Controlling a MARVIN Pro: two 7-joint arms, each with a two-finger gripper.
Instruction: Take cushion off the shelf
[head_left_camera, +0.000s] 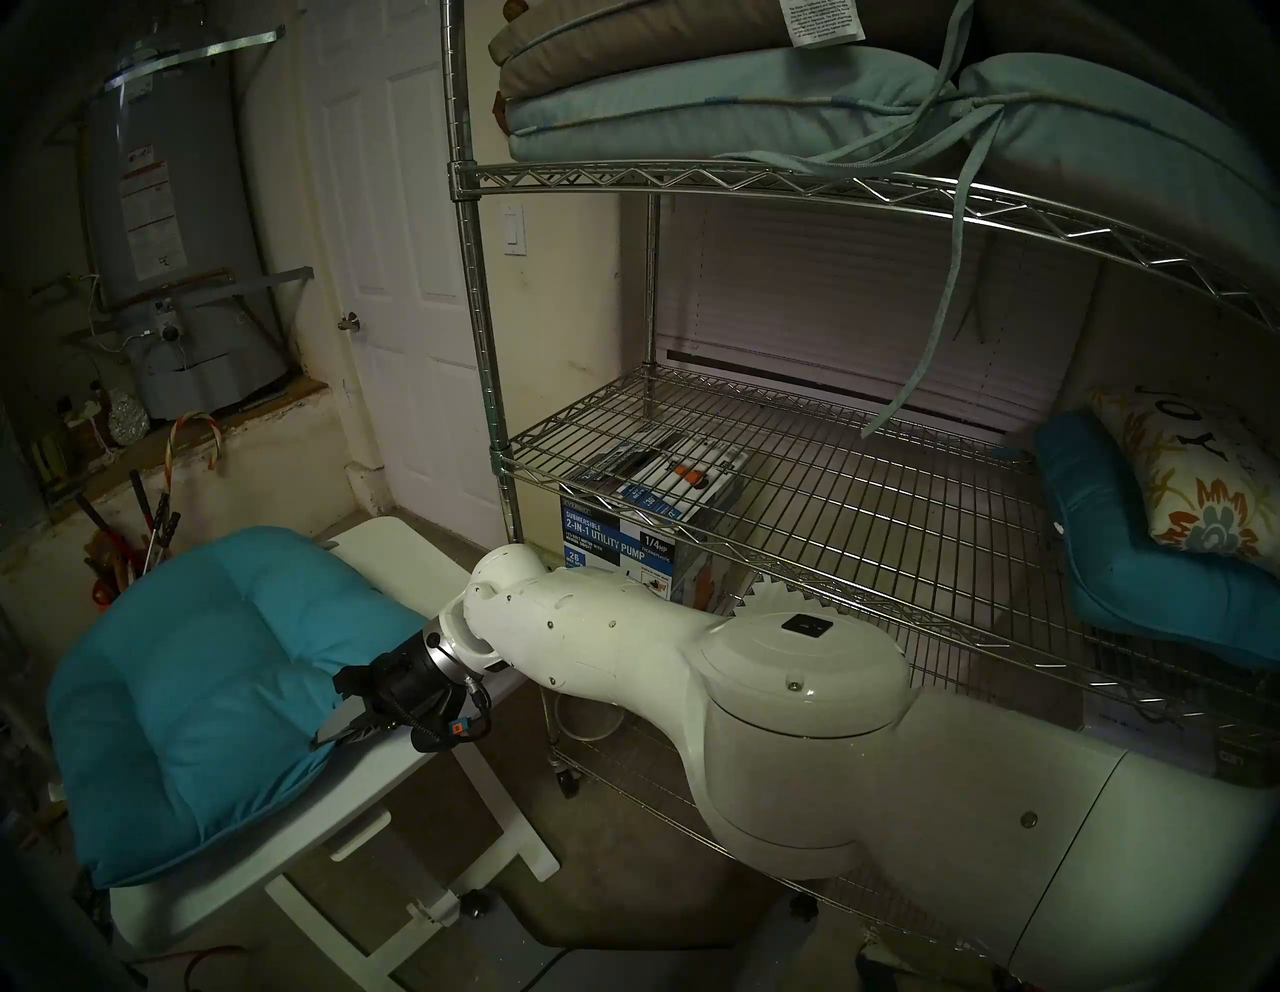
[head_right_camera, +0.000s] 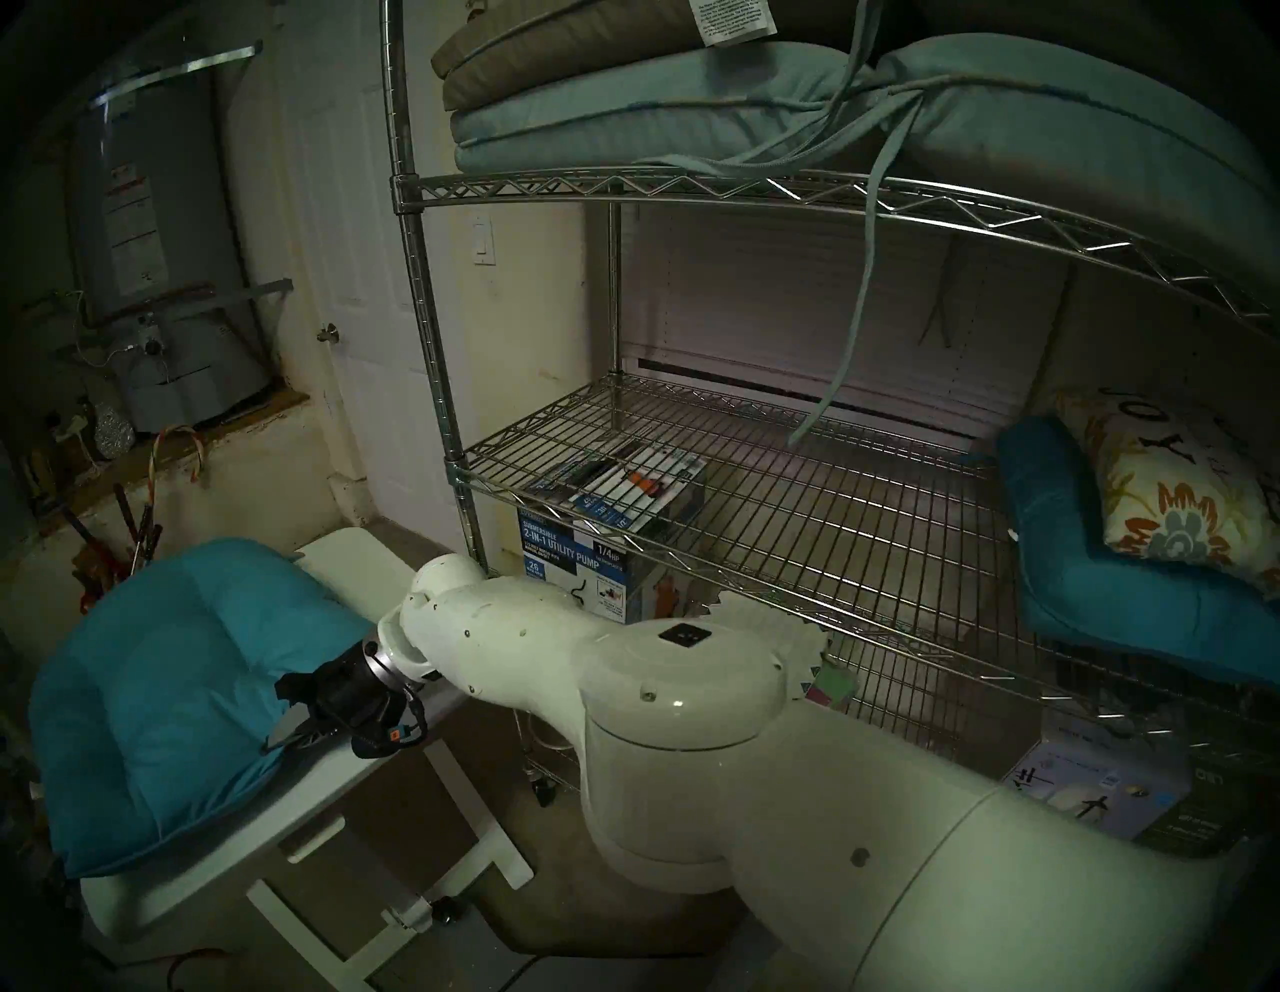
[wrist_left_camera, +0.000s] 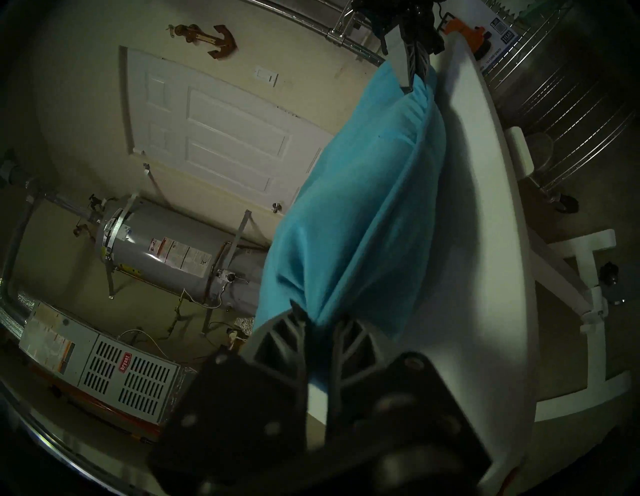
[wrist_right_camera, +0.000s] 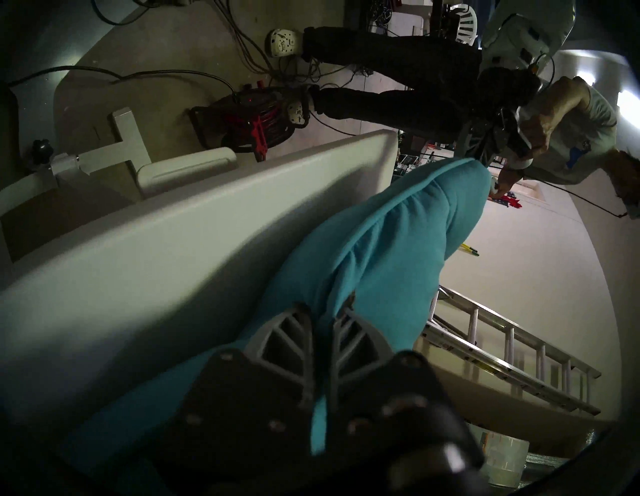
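Our right tool (head_left_camera: 339, 727) and left tool (wrist_left_camera: 320, 317) each pinch an edge of the cushion (head_left_camera: 194, 679), so it stays spread flat. It lies on the white desk (head_left_camera: 388, 769), away from the shelf (head_left_camera: 796, 499).

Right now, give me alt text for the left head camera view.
The right gripper pinches the edge of a teal cushion lying on a white table. Behind stands a wire shelf, its middle tier bare on the left.

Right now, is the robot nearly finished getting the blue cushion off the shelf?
Nearly. The cushion is already off the shelf and lies on the white table. In hand: the right gripper and left gripper both pinch its edge. Left: letting go and pulling the arms away.
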